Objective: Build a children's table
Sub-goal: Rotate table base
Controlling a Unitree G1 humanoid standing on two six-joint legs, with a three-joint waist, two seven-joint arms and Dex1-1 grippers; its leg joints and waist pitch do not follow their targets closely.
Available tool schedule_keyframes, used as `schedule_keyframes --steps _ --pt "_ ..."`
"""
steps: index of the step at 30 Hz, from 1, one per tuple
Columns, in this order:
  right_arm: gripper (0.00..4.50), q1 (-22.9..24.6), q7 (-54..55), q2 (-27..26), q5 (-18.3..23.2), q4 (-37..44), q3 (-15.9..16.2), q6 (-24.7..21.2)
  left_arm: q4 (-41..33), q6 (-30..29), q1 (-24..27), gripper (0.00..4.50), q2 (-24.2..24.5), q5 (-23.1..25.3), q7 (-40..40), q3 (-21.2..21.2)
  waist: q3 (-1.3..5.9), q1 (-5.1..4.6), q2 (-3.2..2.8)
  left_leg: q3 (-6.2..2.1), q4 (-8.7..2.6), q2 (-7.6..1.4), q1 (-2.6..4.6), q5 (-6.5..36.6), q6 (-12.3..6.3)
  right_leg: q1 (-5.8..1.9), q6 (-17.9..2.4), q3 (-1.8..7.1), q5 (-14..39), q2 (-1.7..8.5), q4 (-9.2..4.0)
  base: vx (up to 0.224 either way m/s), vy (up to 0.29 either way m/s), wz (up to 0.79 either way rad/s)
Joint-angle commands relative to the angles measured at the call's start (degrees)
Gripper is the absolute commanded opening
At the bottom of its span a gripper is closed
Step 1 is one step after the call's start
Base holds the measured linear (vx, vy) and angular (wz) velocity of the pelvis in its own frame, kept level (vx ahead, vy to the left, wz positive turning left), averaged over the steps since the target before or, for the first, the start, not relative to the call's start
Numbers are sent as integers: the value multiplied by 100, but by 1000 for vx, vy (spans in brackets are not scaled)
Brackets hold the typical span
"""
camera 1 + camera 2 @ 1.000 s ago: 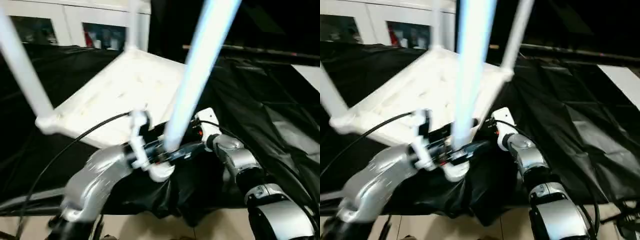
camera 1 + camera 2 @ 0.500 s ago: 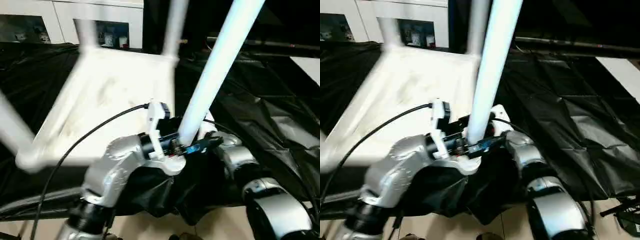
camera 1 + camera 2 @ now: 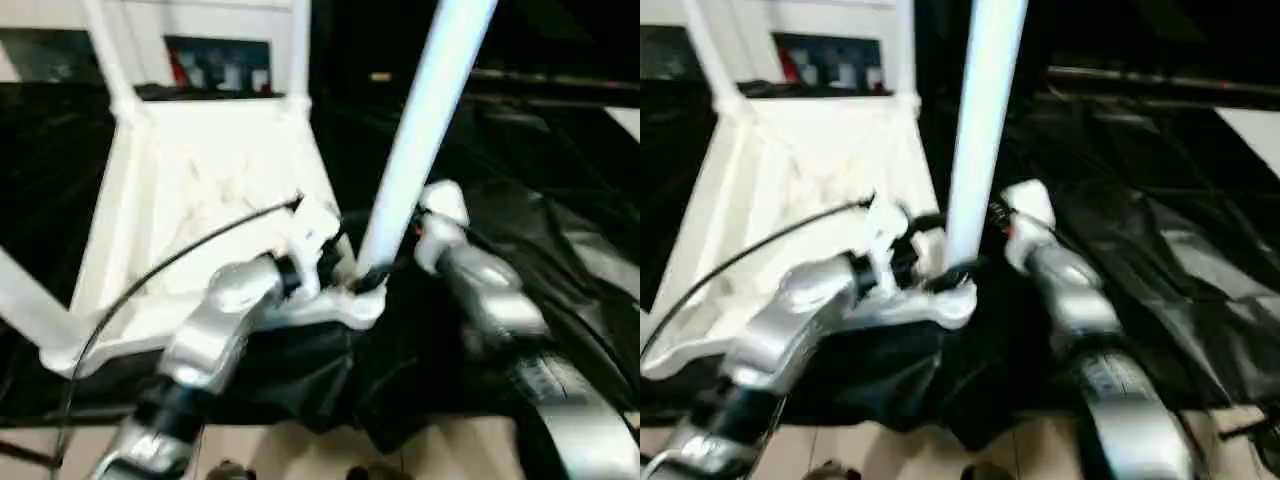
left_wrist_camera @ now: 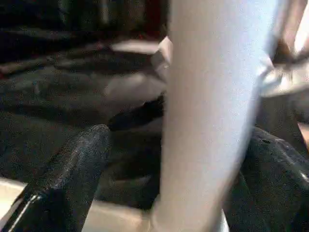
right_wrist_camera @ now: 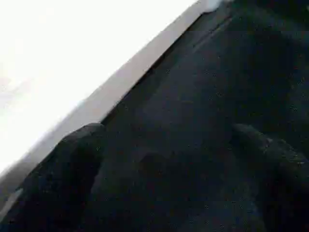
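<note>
The white tabletop (image 3: pixel 200 190) lies upside down on black cloth, ribbed side up. White legs stand in its corner sockets: two at the far end (image 3: pixel 300 45), one at the near left (image 3: pixel 25 300), and a near right leg (image 3: pixel 425 130) rising steeply. My left gripper (image 3: pixel 345 280) is at that leg's base. In the left wrist view the leg (image 4: pixel 212 111) passes between its open fingers (image 4: pixel 72 179), with a gap on one side. My right gripper (image 3: pixel 398 258) sits just right of the same socket, open over the cloth (image 5: pixel 193 96) with nothing between its fingers (image 5: pixel 72 169).
Black cloth (image 3: pixel 540 170) covers the work surface, hanging in folds at the near edge. A white glass-door cabinet (image 3: pixel 220 60) stands behind. A black cable (image 3: pixel 150 290) loops over my left forearm. Pale floor (image 3: pixel 300 450) shows below.
The tabletop with its legs has swung round, so its length now points away from me. The near right leg stands more upright. Both grippers stay at its base, still open.
</note>
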State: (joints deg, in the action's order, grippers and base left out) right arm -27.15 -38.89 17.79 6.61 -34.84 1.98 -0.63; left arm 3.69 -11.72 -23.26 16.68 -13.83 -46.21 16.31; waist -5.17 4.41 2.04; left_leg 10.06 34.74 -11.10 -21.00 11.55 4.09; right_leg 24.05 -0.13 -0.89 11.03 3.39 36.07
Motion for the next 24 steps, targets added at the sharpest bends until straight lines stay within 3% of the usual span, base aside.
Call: schedule_keyframes --steps 1,2,3,5,7,8,9,10,13,15,18,20,23,24 --pt "445 233 -400 368 110 761 77 -265 -285 -210 102 450 296 54 -390 164 438 60 -50 -10 -404 -162 69 709 -376 -399 -1551 178 -116 320 -338 0 0 0" --pt "445 328 -471 462 138 919 88 -320 -332 -250 131 450 400 64 -481 202 425 47 -39 -3 -407 -162 60 746 -364 -386 -1535 191 13 323 -346 0 0 0" --pt "445 697 -744 816 230 1590 103 -643 -514 -332 276 450 844 202 -797 319 422 57 -86 -9 -415 -150 62 855 -300 -373 -1499 191 330 327 -369 0 0 0" --pt "445 807 -825 919 249 1798 109 -745 -565 -365 320 450 978 249 -882 348 392 70 -97 -24 -457 -168 61 1052 -223 -360 -1332 196 826 328 -419 0 0 0" --pt "445 1153 -1088 1210 373 2506 110 -1035 -431 -272 350 450 1360 522 -1130 451 412 103 -100 -21 -440 -167 94 1045 -190 -349 -1215 210 1004 326 -443 0 0 0" --pt "449 1288 -1174 1306 425 2799 104 -1175 -351 -242 336 432 1448 554 -1221 461 408 100 -103 -14 -442 -173 99 1031 -203 -322 -1197 220 986 325 -442 0 0 0" --pt "450 1550 -1311 1520 485 3355 152 -1428 -93 -190 188 421 1438 549 -1213 419 405 84 -69 -27 -456 -153 57 955 -197 -356 -1148 209 992 315 -437 0 0 0" --pt "450 1550 -1311 1520 485 3355 152 -1428 -93 -190 188 414 1438 549 -1213 419 402 115 -91 -27 -453 -161 83 977 -176 -333 -1098 212 1077 318 -452 0 0 0" --pt "450 1796 -1417 1753 554 3884 240 -1762 263 -20 -87 388 1378 701 -1179 500 404 106 -82 -27 -458 -161 90 1033 -135 -308 -1094 213 1237 322 -475 0 0 0" --pt "450 1921 -1501 1877 672 4190 272 -1994 581 105 -274 376 1247 777 -1134 532 417 105 -56 -38 -455 -161 67 1004 -123 -336 -1110 210 1201 339 -460 0 0 0" --pt "450 2035 -1628 1985 817 4520 295 -2284 1004 231 -461 359 1136 863 -1272 626 439 138 -62 -41 -428 -143 54 809 -181 -348 -1085 218 994 351 -442 0 0 0" --pt "450 2090 -1745 2066 886 4675 327 -2415 1193 211 -557 340 1024 785 -1374 604 461 128 -13 -49 -414 -138 12 614 -215 -387 -1128 206 685 357 -396 0 0 0" --pt "450 2138 -1902 2206 952 4835 395 -2577 1514 251 -743 324 944 787 -1574 630 503 144 13 -32 -374 -144 30 412 -343 -373 -1244 200 426 361 -370 0 0 0" --pt "450 2142 -1922 2233 933 4856 420 -2583 1576 268 -781 316 963 820 -1631 661 511 158 -5 -34 -371 -145 37 377 -360 -370 -1263 198 383 362 -356 0 0 0"
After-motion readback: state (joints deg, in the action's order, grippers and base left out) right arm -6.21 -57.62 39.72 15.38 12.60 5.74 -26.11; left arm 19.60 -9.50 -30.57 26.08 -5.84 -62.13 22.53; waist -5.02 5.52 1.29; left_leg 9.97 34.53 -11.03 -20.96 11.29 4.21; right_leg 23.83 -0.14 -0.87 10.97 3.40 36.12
